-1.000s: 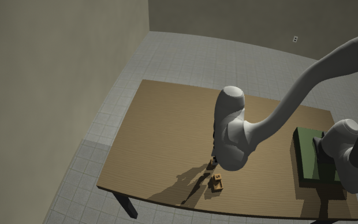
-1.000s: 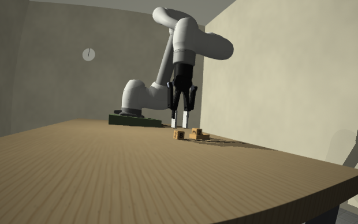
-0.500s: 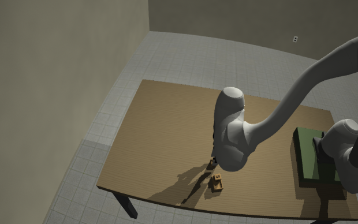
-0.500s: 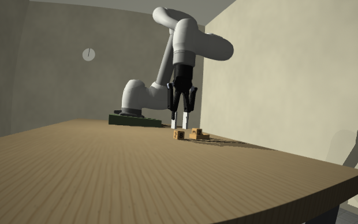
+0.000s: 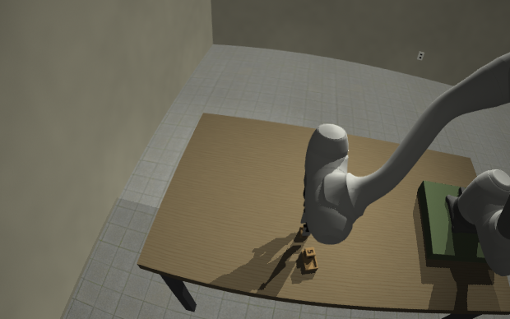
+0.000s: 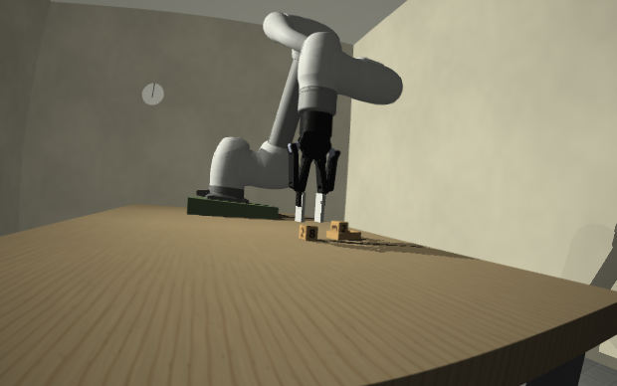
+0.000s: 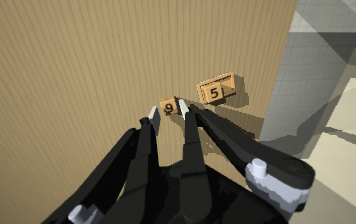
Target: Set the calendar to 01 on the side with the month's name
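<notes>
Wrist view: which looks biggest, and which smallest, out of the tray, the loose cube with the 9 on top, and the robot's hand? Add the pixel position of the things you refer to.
1. The hand (image 7: pixel 169 109), by far; it is also nearest the camera
2. The tray (image 7: pixel 231 82)
3. The loose cube (image 6: pixel 308 233) (image 7: pixel 168 106)
</notes>
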### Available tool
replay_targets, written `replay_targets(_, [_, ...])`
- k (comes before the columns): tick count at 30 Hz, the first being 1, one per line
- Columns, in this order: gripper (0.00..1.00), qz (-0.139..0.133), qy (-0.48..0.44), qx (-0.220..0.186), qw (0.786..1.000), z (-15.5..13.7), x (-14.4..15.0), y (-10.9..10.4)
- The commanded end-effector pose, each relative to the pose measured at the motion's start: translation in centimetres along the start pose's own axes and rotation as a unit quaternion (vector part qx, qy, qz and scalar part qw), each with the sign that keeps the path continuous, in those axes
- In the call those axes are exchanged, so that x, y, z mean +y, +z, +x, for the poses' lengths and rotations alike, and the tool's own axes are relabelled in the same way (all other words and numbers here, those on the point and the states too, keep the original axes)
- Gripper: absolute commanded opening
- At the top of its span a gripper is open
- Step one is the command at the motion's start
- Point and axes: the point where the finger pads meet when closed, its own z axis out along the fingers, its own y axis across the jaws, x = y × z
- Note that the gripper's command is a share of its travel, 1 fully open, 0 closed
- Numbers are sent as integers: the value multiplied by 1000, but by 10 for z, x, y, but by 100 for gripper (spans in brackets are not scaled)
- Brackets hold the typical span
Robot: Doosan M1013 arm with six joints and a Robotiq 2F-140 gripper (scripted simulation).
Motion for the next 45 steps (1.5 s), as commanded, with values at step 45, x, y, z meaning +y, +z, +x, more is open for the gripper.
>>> replay_targets(45, [36,0,0,0,1000,0,0,28])
